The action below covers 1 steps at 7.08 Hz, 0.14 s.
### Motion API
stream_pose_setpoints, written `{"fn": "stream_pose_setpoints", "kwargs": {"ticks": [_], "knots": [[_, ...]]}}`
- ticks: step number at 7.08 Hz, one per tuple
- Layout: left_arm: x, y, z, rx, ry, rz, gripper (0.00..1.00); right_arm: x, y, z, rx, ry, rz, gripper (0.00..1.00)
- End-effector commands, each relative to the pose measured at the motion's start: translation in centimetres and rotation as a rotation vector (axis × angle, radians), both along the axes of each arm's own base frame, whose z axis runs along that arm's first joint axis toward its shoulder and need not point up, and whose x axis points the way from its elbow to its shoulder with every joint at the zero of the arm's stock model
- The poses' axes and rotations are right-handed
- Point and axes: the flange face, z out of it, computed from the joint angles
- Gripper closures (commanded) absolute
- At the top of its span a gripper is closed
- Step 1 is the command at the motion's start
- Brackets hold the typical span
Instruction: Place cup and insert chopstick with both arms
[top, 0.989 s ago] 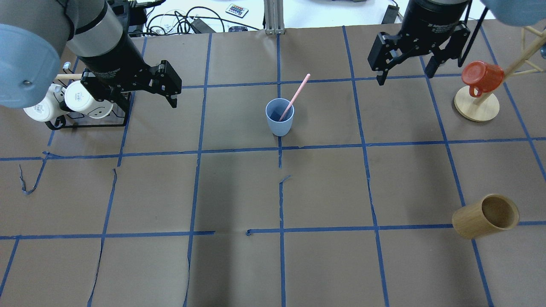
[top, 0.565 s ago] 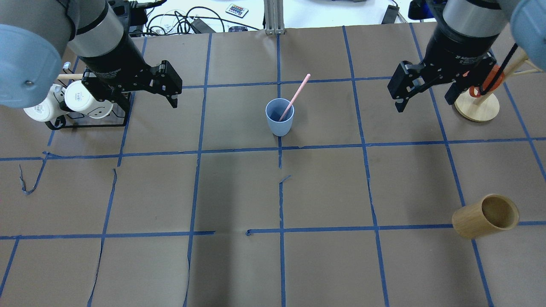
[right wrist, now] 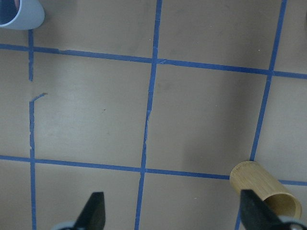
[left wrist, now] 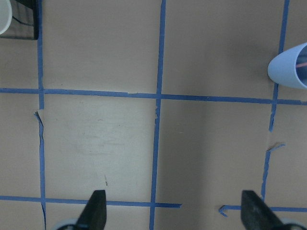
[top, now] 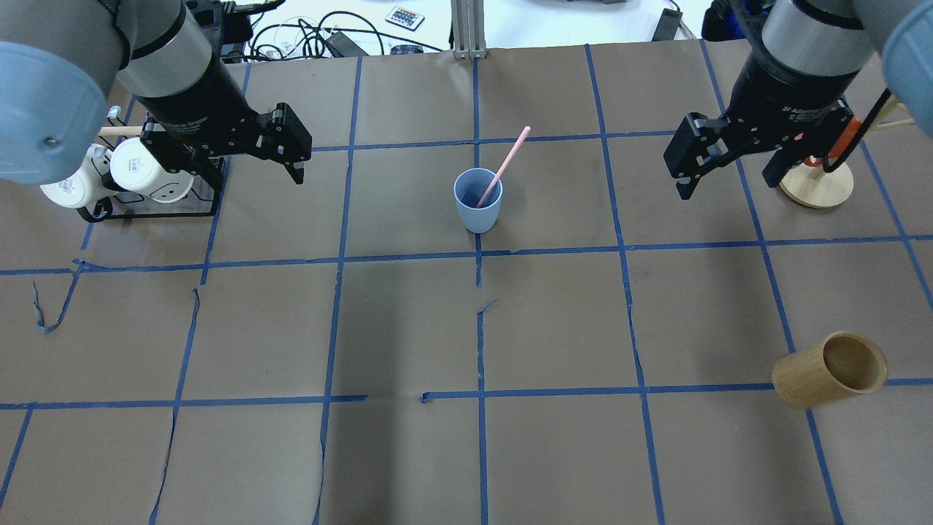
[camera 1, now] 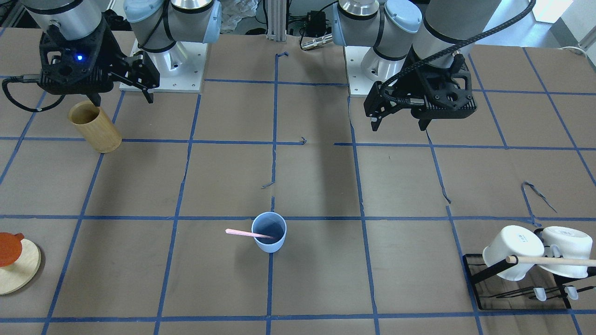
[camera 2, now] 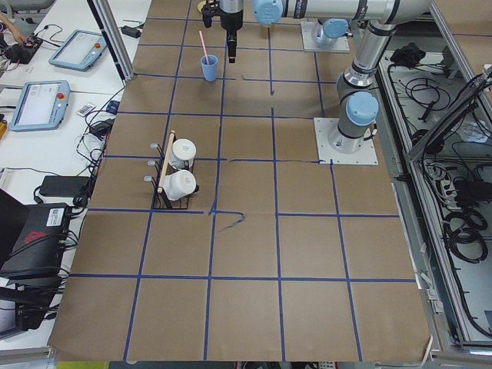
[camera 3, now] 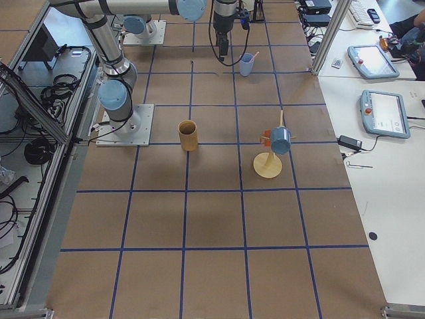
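The light blue cup (top: pixel 478 203) stands upright near the table's middle, also seen in the front view (camera 1: pixel 269 238). The pale pink chopstick (top: pixel 504 164) stands in it, leaning on the rim with its top sticking out (camera 1: pixel 242 232). My left gripper (top: pixel 251 173) is open and empty, well left of the cup, above the table by the mug rack. My right gripper (top: pixel 727 186) is open and empty, well right of the cup. The left wrist view shows the cup (left wrist: pixel 290 67) at its right edge. The right wrist view shows it (right wrist: pixel 21 12) at the top left corner.
Two white mugs hang on a black rack (top: pixel 131 175) at the left. A wooden mug stand (top: pixel 820 188) with a red mug stands behind my right gripper. A tan bamboo cylinder (top: pixel 827 372) stands upright at the near right, also in the right wrist view (right wrist: pixel 266 191).
My right gripper has moved to the right and toward the robot, and now partly hides the red mug on its stand in the top view. The left arm, cup and chopstick have not moved.
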Motion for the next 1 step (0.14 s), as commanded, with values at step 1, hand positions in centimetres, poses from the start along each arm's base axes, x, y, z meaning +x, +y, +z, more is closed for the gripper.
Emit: {"fn": "stream_pose_setpoints", "kwargs": {"ticks": [1], "knots": [[0.01, -0.09, -0.01, -0.001, -0.001, 0.0, 0.0, 0.0, -0.08, 0.02, -0.003, -0.001, 0.0, 0.0]]}}
